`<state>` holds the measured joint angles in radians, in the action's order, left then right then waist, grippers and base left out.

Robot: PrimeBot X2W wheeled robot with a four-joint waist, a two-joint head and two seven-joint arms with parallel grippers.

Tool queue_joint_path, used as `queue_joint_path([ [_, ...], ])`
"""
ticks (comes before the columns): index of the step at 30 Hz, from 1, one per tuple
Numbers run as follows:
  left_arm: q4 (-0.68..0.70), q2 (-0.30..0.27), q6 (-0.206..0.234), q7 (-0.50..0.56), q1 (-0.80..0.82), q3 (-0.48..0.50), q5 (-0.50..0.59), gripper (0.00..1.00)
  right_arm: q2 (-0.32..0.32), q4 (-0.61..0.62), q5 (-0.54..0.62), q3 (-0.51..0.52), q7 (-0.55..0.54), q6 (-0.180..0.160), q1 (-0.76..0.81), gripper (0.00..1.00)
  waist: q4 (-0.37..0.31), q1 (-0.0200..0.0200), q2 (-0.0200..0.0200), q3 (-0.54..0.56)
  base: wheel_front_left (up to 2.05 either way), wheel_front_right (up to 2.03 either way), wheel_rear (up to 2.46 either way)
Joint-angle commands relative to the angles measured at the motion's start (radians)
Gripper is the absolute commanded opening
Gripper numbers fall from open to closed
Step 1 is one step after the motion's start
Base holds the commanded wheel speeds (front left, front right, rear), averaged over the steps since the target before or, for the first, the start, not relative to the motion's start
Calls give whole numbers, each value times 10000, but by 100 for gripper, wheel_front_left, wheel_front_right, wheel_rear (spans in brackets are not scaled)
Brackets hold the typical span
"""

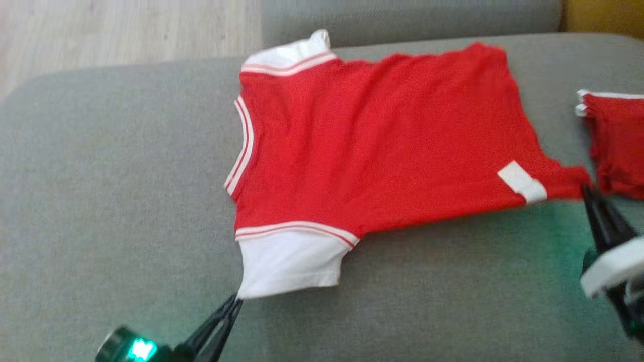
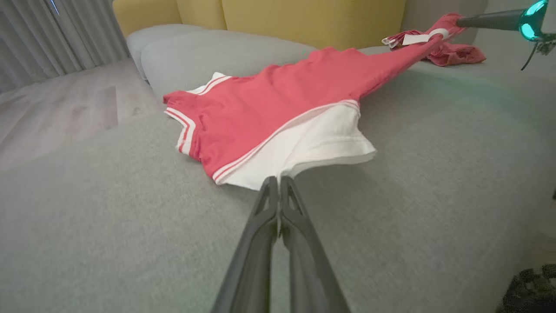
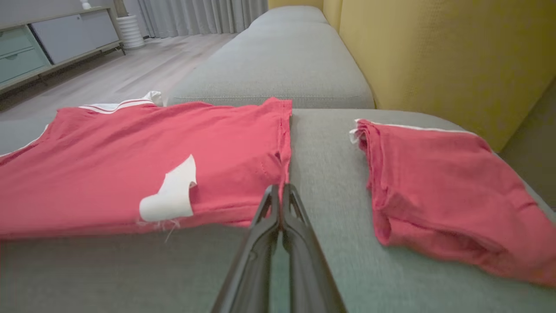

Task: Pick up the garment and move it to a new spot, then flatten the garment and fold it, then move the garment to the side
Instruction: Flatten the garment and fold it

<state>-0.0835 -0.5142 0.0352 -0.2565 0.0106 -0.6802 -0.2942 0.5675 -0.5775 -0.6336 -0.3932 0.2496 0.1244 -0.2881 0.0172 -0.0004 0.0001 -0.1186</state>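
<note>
The garment (image 1: 377, 141) is a red T-shirt with white sleeves and a white label. It lies spread across the grey sofa seat (image 1: 110, 176), collar to the left in the head view. My left gripper (image 1: 235, 300) is shut on the corner of the near white sleeve (image 2: 304, 148), pinched at the tips of the gripper (image 2: 278, 180). My right gripper (image 1: 586, 190) is shut on the near hem corner of the garment (image 3: 130, 152), its tips (image 3: 280, 189) closed at the red edge. The cloth is drawn taut between the two grips.
A second red piece of clothing (image 1: 619, 141) lies folded on the seat just right of the shirt's hem, also seen in the right wrist view (image 3: 434, 187). The yellow sofa back (image 3: 434, 56) rises behind it. Wooden floor (image 1: 100, 30) lies beyond the seat's far left edge.
</note>
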Motion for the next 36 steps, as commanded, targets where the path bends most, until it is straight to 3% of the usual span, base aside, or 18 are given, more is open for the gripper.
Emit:
queue_joint_path([
  [1,310,-383,96,-37,36,439,-225,0,189,436,106,181,121,63,392,0,-142,4,-1,336,0,0,0],
  [8,903,-637,213,12,-759,442,-505,0,120,1235,346,790,121,63,1784,0,-204,4,-1,485,0,0,0],
  [13,1205,-680,87,58,222,597,-277,0,-103,1589,456,1489,121,63,1920,0,-151,4,-1,34,0,0,0],
  [27,-286,255,-666,75,5371,921,747,0,-559,1045,600,1629,79,63,-755,0,-138,4,-1,-2084,0,0,0],
  [36,-1764,567,-847,-26,7343,1113,1126,0,-672,197,590,1070,109,63,-2263,0,-194,4,-1,-2950,0,0,0],
])
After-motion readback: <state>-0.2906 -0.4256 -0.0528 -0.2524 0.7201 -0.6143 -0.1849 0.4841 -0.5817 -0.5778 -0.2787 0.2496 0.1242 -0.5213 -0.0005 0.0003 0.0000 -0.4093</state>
